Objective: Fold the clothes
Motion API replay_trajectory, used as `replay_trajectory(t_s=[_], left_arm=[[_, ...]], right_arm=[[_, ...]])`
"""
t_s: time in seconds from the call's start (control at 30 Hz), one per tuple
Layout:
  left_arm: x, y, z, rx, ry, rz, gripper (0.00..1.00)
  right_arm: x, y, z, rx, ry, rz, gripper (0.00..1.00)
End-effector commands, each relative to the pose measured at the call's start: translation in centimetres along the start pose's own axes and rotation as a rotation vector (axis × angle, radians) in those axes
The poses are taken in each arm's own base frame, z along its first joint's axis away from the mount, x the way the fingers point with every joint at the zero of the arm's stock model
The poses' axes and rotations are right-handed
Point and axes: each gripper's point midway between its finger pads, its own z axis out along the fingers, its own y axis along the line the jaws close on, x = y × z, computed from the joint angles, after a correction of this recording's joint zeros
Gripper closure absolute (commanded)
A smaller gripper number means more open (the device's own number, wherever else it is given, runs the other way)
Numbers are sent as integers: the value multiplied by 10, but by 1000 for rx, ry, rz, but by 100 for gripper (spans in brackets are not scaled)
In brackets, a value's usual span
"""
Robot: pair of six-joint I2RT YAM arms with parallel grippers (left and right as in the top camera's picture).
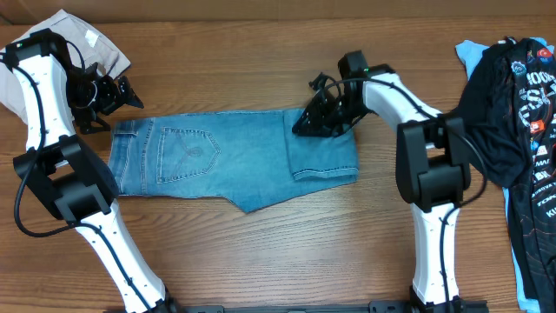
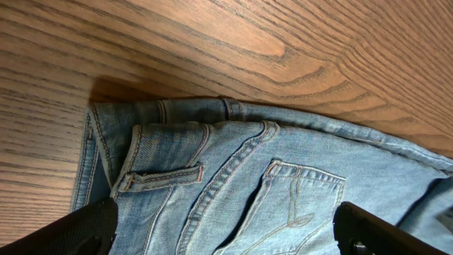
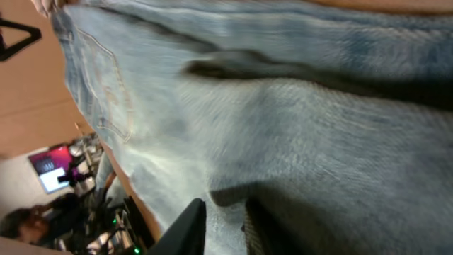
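With the jeans [image 1: 217, 156] lying mid-way across the table [image 1: 261, 261], waistband [image 1: 122, 158] at 9 o'clock, the right gripper [image 1: 313, 122] at their 1 o'clock corner, fingers near-closed in blurred denim, grip unconfirmable, should draw the fold squarely toward 9 o'clock while the left gripper [image 1: 120, 92], spread wide and empty, hovers clear of the waistband.

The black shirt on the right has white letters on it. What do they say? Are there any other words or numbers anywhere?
black tee: big white letters and small coloured patches, but crumpled and cut off; no whole word reads.
jeans: no words, only curved stitching on the back pocket.
screen in the right wrist view: too blurred to read.
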Motion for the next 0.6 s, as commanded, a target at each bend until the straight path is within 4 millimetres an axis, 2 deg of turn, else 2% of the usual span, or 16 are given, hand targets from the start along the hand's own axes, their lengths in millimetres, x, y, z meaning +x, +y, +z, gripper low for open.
replay_trajectory(t_s=[0.0, 0.13, 0.27, 0.4, 0.47, 0.57], left_arm=[[2, -5, -7, -4, -13, 49, 0], [2, -5, -7, -3, -13, 49, 0], [2, -5, -7, -4, -12, 49, 0], [2, -5, -7, -4, -12, 49, 0], [2, -5, -7, -3, -12, 49, 0], [2, -5, -7, -3, -13, 49, 0]], right_arm=[[2, 0, 2, -59, 10, 5, 83], [-2, 37, -25, -252, -7, 9, 94], [-1, 61, -58, -273, -31, 13, 94], [14, 81, -82, -268, -32, -19, 92], [22, 80, -86, -216, -20, -7, 90], [32, 59, -84, -81, 9, 34, 84]])
